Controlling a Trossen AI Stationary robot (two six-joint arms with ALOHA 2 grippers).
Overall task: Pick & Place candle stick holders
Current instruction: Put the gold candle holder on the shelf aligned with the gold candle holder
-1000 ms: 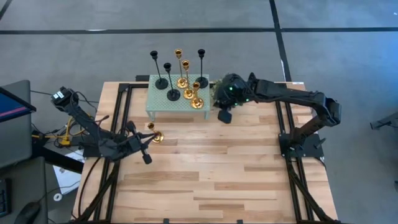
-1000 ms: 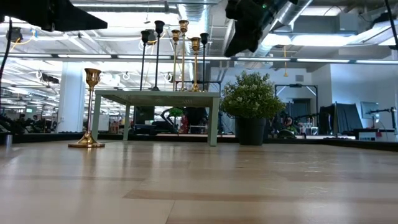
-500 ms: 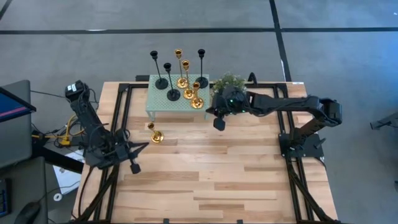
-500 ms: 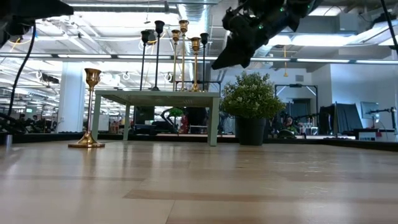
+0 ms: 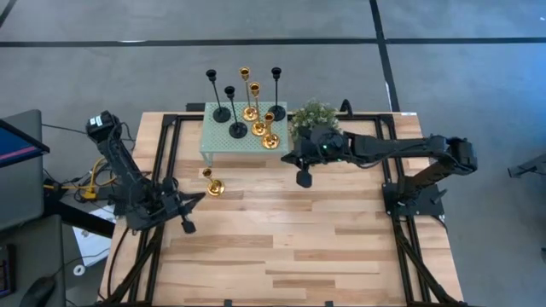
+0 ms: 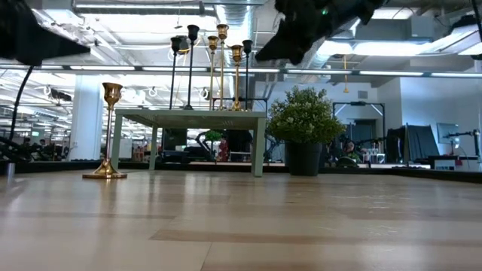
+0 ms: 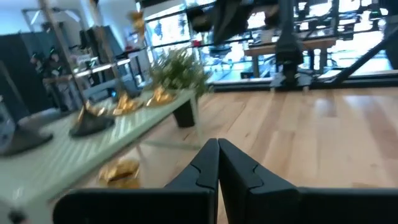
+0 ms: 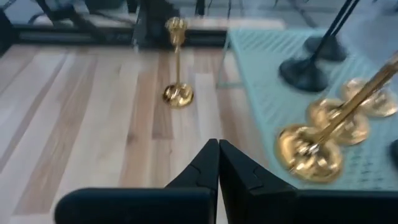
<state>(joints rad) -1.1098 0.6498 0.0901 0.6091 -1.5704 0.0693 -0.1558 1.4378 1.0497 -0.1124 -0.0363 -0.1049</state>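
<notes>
High view shows the wooden table (image 5: 281, 230) with a mint-green little table (image 5: 213, 147) standing toward its 12 o'clock edge. Six candle stick holders stand on that mesh top — three black (image 5: 236, 128) and three gold (image 5: 270, 141) — clustered close, the gold ones toward the 3 o'clock side. A seventh gold holder (image 5: 213, 185) stands upright on the wood, just off the little table's 7 o'clock corner and apart from it.

At the little table's 3 o'clock side sits a potted plant (image 5: 312, 112). The right gripper (image 5: 302, 177) hangs in the air near the plant's 6 o'clock side, fingers pressed together and holding nothing; its wrist view looks across at the lone gold holder (image 8: 177, 93) and the bases on the mesh.

The left gripper (image 5: 187, 226) is toward the table's 9 o'clock edge, at about 7 o'clock from the lone gold holder and well apart from it — fingers (image 7: 205, 168) closed flat against each other, empty.

Low view has the lone gold holder (image 6: 106, 132) standing to the 9 o'clock side of the little table (image 6: 188, 119), with the taller holders rising above the top and the plant (image 6: 303, 120) at 3 o'clock.
</notes>
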